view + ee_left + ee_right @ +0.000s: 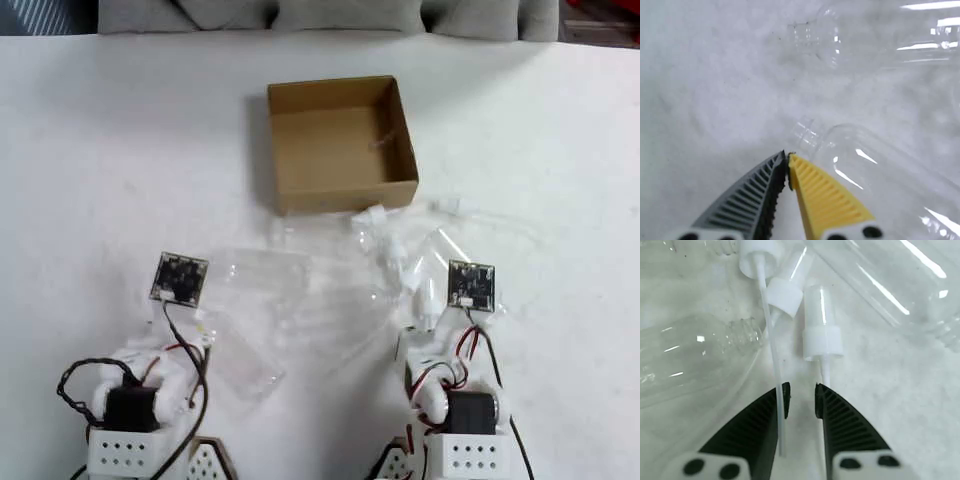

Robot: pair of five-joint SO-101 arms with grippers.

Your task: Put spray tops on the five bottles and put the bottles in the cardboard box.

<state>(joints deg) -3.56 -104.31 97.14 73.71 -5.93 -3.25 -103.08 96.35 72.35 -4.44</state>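
Right hand [801, 388] just beside spray top [822, 336]

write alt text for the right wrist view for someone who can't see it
The right gripper, black fingers slightly apart, hangs low over a white table, aimed at a white spray top lying with its thin tube toward it. Two more spray tops lie just beyond, with clear bottles on their sides around them.

The cardboard box [340, 140] is plain brown, the worktop [100, 150] white. Toward the box's 6 o'clock, the bottles [875, 165] are clear and the spray tops [822, 342] white. The left claw [787, 157] is ribbed grey and yellow, the right claw [801, 395] ribbed black.
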